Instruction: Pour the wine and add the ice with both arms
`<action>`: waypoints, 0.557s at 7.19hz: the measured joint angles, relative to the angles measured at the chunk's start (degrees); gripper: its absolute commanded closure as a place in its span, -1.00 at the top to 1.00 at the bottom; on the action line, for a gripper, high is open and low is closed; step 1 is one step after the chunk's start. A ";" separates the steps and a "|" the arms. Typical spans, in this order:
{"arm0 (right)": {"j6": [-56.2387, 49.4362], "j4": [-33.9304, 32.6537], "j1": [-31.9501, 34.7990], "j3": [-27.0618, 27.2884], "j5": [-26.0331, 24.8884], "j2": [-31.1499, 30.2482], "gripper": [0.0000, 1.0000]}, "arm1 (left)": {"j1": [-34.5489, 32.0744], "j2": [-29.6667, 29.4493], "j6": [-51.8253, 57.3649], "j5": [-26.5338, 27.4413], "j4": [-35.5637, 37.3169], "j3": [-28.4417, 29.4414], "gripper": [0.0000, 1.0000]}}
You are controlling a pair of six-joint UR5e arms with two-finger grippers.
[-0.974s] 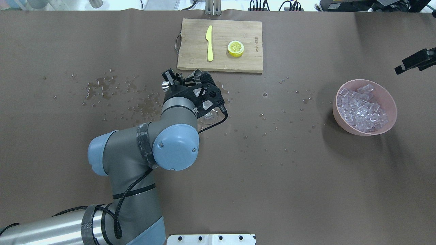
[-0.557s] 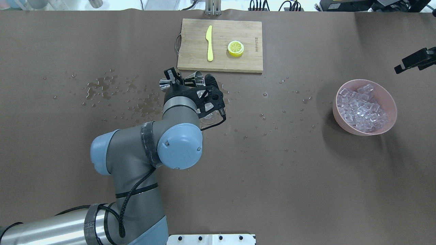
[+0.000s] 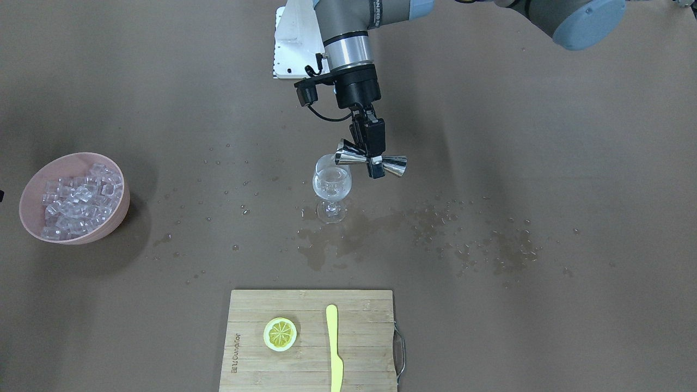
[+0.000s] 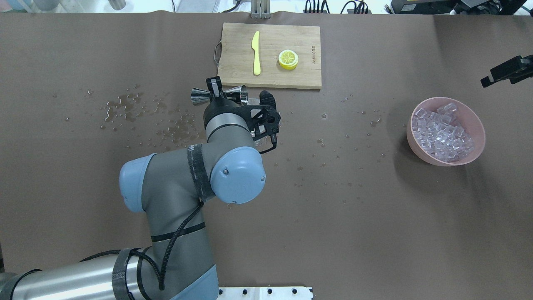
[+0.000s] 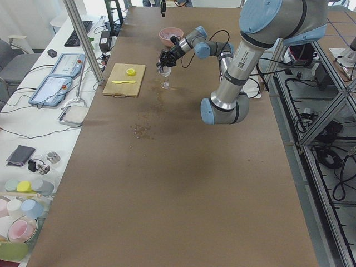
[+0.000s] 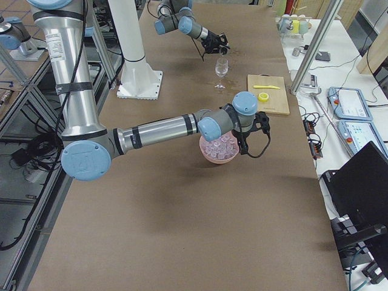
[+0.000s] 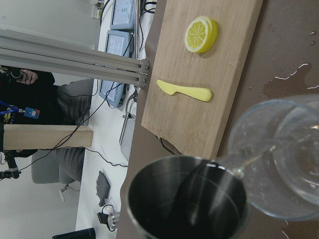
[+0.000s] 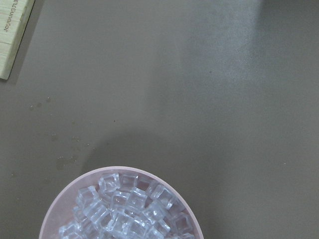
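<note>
Left pincer (image 3: 374,148), front view: clamped on the waist of a steel measuring cup (image 3: 347,158) that lies sideways, one mouth at the rim of the glass (image 3: 332,182).
Risk, front view: the cup hangs close to that rim. A nudge could topple the stemmed glass, and a drift could pour onto the wet table (image 3: 517,109).
Wine (image 3: 330,194), front view: clear, watery, shallow in the glass.
Right pincer (image 4: 506,71), overhead: near the pink bowl (image 4: 474,116); I cannot tell how far open it is.
Ice (image 4: 442,132), overhead: glassy cubes heaped in that bowl, none seen in the glass.
Right side view: right pincer hangs beside the bowl.
Left wrist: a thin stream runs from the cup's lip into the glass.
Right wrist: ice below, no fingers visible.
</note>
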 measured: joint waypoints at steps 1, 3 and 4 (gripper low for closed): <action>0.12 0.10 0.00 -0.07 0.00 0.00 1.00 | -0.01 -0.99 2.22 0.53 2.70 -0.06 -1.00; 0.17 0.14 -0.06 -0.20 0.00 0.00 1.00 | 0.03 -1.75 4.06 2.55 7.42 -0.13 -1.00; 0.17 0.15 -0.07 -0.28 0.00 0.00 1.00 | 0.06 -1.90 4.83 3.60 9.28 -0.11 -1.00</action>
